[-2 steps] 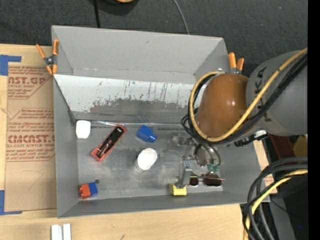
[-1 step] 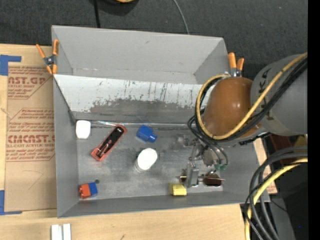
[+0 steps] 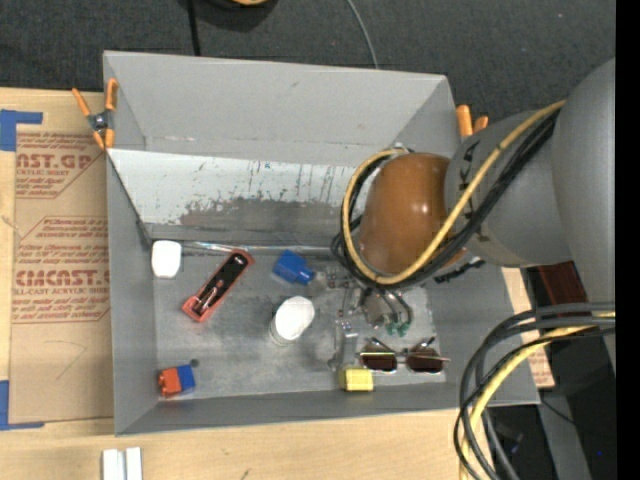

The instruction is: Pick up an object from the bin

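My gripper point(image 3: 350, 320) hangs low in the right half of the bin, under the arm's brown dome. Just left of it lies a white round cap point(image 3: 293, 318). A small blue piece point(image 3: 293, 266) sits up and to the left of the gripper. Below it, by the front wall, lie a little yellow block point(image 3: 358, 379) and a pair of dark sunglasses point(image 3: 402, 360). Nothing shows in the gripper's grasp.
Further left lie a red flat tool with a black slot point(image 3: 215, 286), a white cylinder point(image 3: 166, 258) near the left wall, and a small red-and-blue block point(image 3: 176, 380) at the front left corner. The arm and its cables cover the bin's right side.
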You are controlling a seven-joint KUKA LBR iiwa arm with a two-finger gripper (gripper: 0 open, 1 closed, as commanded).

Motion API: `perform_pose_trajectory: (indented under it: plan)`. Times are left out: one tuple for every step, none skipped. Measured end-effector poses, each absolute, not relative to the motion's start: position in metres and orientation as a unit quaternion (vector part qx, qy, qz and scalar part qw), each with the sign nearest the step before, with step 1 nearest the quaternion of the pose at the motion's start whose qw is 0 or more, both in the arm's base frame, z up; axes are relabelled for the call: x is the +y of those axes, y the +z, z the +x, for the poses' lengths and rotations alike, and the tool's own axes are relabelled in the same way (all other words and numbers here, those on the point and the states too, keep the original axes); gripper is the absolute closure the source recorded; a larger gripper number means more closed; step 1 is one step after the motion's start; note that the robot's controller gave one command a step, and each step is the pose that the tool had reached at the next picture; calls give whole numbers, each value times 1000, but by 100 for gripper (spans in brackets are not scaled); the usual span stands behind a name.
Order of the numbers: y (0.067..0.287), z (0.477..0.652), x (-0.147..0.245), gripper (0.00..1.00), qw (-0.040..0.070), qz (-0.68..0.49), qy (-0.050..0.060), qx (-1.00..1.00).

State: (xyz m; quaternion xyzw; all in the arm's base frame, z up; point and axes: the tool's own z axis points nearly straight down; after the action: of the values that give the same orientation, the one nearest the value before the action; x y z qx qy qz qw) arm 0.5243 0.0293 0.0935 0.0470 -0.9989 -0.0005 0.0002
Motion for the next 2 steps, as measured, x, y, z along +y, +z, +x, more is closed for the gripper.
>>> perform_pose_trajectory:
  plan:
    - [78, 532, 49, 0, 1, 102, -1, -995]
    - [75, 550, 23, 100, -1, 229, -1, -973]
